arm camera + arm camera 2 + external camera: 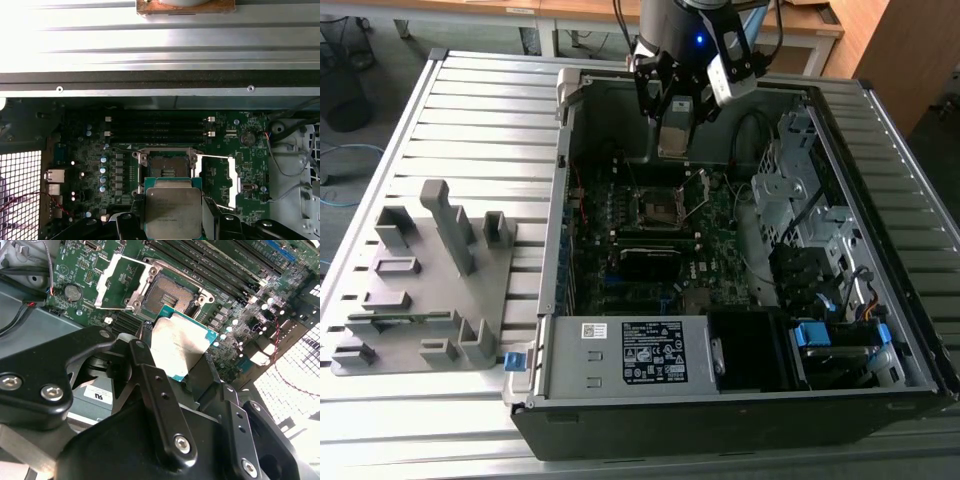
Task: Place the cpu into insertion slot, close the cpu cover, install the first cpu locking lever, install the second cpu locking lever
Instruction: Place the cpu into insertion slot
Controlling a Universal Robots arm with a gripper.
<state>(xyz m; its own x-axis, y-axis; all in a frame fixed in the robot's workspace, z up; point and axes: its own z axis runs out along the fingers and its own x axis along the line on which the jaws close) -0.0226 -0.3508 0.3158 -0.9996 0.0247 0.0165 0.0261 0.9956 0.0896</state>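
Gripper (176, 360) clamped on cpu (177, 340), near uncovered insertion slot (172, 295), cpu cover (103, 287) flipped open

cpu (172, 210): greyish-silver top, green edge
insertion slot (166, 167): dark, thin metal rim
cpu cover (233, 182): bright silver frame
circuit board (222, 145): green, speckled with small silver parts
jaws: matt black
surface (470, 100): pale grey, ribbed in parallel slats
fixture block (430, 280), at the exterior view's left: plain grey
label (640, 352): white with black print

The arm (670, 28) hangs upright, wrist down, its pincer (672, 140) fingers (150, 375) clamped inward in a grip.
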